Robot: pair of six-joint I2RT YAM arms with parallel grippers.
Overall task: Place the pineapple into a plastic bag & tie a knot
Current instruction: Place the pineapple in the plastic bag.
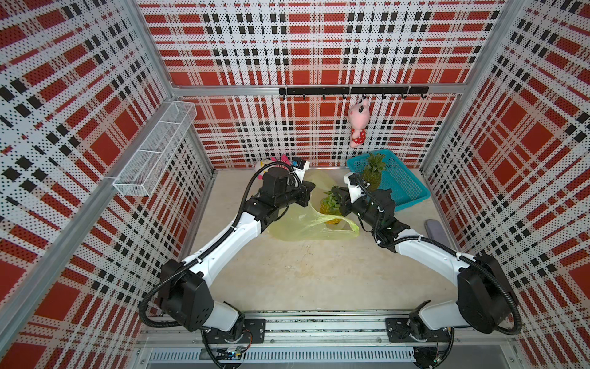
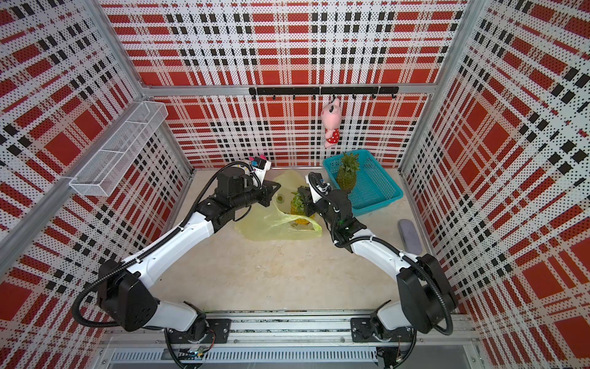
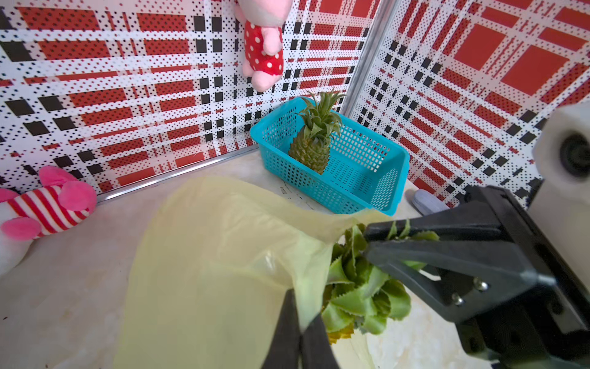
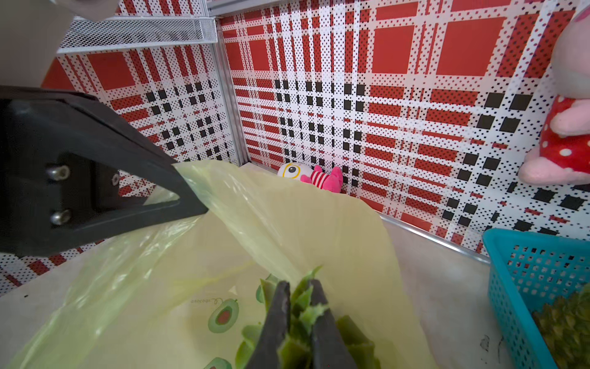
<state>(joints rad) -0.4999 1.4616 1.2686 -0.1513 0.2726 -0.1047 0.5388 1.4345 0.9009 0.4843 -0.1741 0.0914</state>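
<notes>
Here, in a top view, the thin translucent yellow-green plastic bag (image 1: 297, 227) lies just below the frame's centre on the pale tabletop (image 1: 287, 271), with one side lifted. The left gripper (image 3: 300, 338) is pressed together on the bag's film edge and holds it up. The right gripper (image 4: 300, 314) pinches the green crown leaves of the small yellow pineapple (image 1: 329, 209), which sits at the bag's mouth, its lower part overlapped by a handle. Right of centre, a teal plastic mesh basket (image 1: 402, 188) holds a second, greener pineapple (image 1: 373, 174).
</notes>
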